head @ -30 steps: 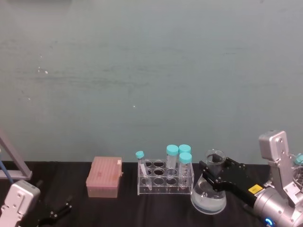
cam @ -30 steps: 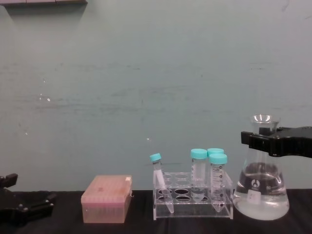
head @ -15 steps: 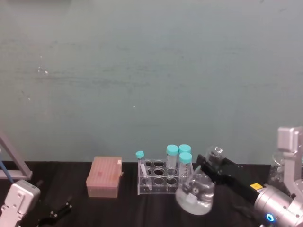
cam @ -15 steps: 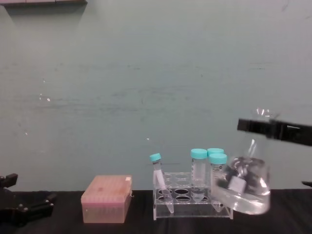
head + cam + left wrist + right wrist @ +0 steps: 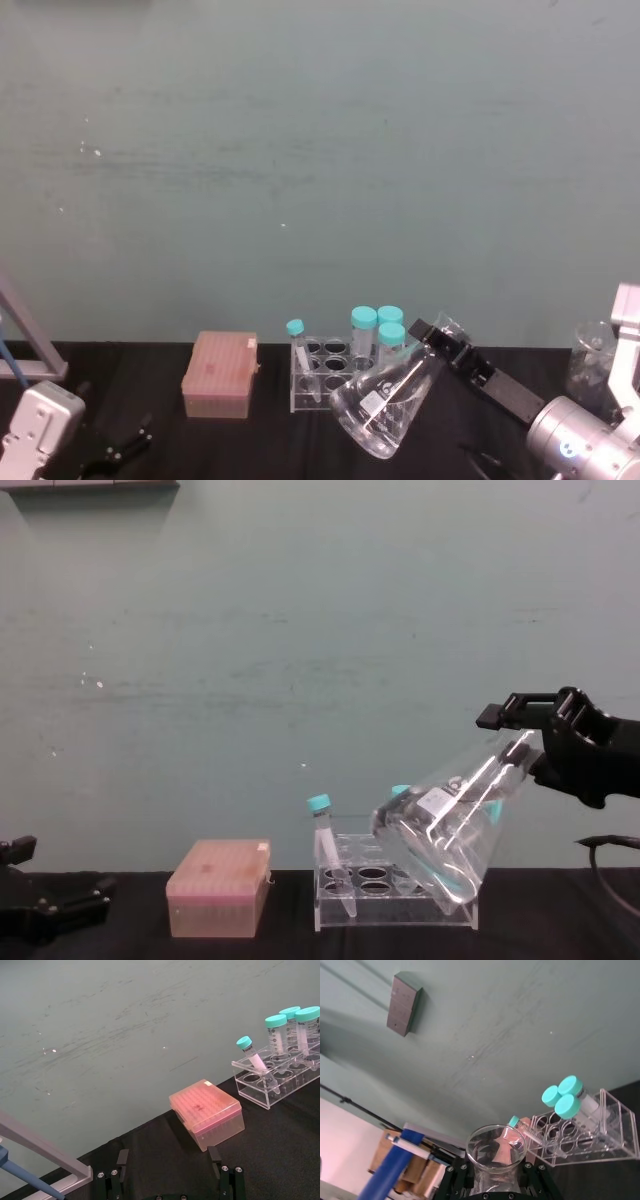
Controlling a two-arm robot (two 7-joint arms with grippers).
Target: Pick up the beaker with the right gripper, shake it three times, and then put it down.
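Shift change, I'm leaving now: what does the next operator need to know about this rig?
The right gripper is shut on the neck of the beaker, raised on the right.
The left gripper is open, parked low on the left.
The beaker is lifted and tilted, base toward the tube rack.
Done: pickup. Left: any remaining shakes (count unknown), then the put-down.

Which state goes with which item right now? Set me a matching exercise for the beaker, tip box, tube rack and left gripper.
Things:
1 beaker
2 pink tip box
3 tube rack
4 left gripper

States:
A holds teal-capped tubes
B open, parked low on the left
C tilted, neck clamped in the right gripper
D standing left of the rack

Pairs: 1-C, 2-D, 3-A, 4-B
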